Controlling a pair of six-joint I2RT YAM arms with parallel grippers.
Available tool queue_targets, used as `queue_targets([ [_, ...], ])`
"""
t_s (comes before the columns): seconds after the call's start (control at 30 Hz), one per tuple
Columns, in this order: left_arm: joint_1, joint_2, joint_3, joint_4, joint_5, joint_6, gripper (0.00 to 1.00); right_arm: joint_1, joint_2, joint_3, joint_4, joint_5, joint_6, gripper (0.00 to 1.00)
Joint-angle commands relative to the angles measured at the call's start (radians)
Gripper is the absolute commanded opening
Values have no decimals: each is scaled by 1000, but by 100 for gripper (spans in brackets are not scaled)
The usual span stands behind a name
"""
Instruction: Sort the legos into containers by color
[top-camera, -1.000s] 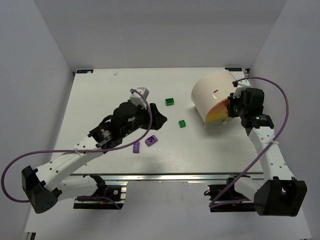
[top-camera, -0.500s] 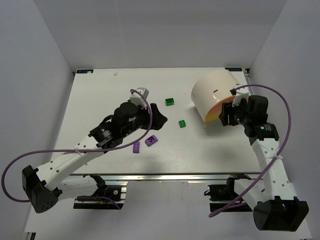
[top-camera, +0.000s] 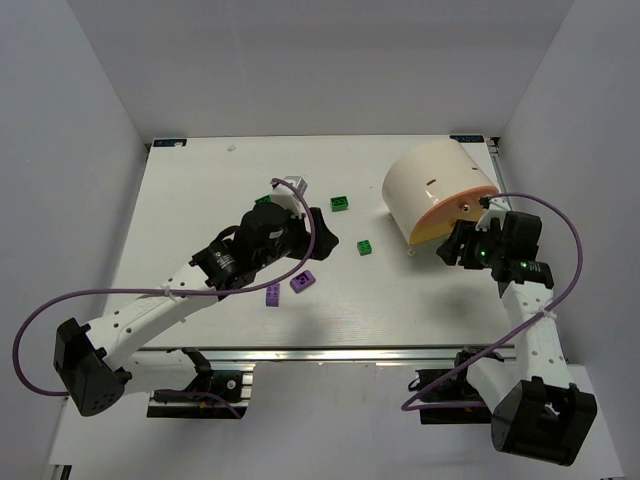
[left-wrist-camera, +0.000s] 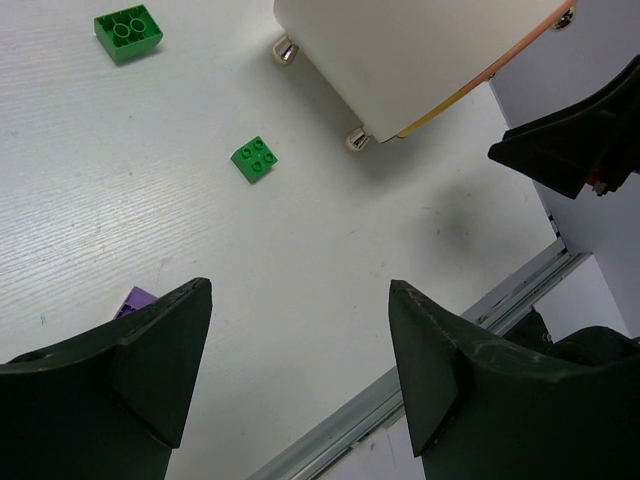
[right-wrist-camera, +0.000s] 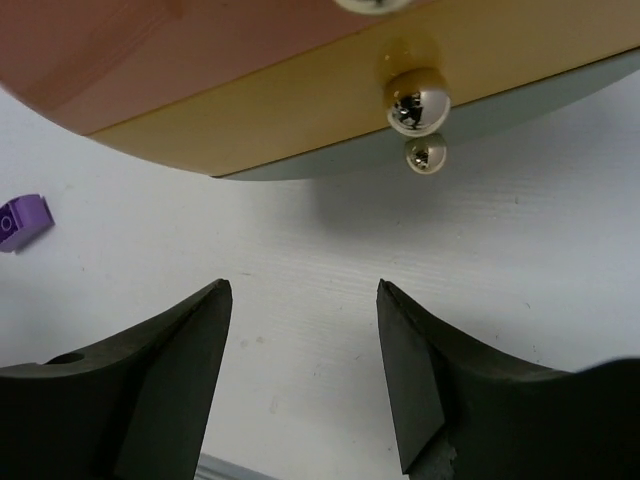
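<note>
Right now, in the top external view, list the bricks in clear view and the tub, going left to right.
left purple brick → right purple brick → far green brick → near green brick → cream tub

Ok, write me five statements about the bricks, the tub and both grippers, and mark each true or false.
1. The left gripper holds a green brick. False: its fingers are open, with only bare table between them.
2. Two purple bricks lie close together on the table. True.
3. The orange face of the tub is turned toward the right gripper. True.
4. The right gripper is shut on a purple brick. False: its fingers are open and hold nothing.
5. The green brick nearest the tub touches it. False: bare table shows between them.
</note>
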Motion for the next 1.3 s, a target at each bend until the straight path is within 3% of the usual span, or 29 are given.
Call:
queue_targets([
  [0.0,4,-17,31,9,-3,6,81,-34,-45,-53,193,-44,88,65],
  [0.5,4,-11,49,-6,-11,4,81,-180,229,-18,426,-228,172,65],
  [0.8,4,-6,41,12,-11,-11,81,-188,271,-17,536,-328,120,58],
  [1.1,4,19,63,9,0,-10,81,-194,307,-30,602,-345,113,45],
  [1.27,4,25,70,6,-3,-7,82,-201,312,-30,604,-360,87,22],
])
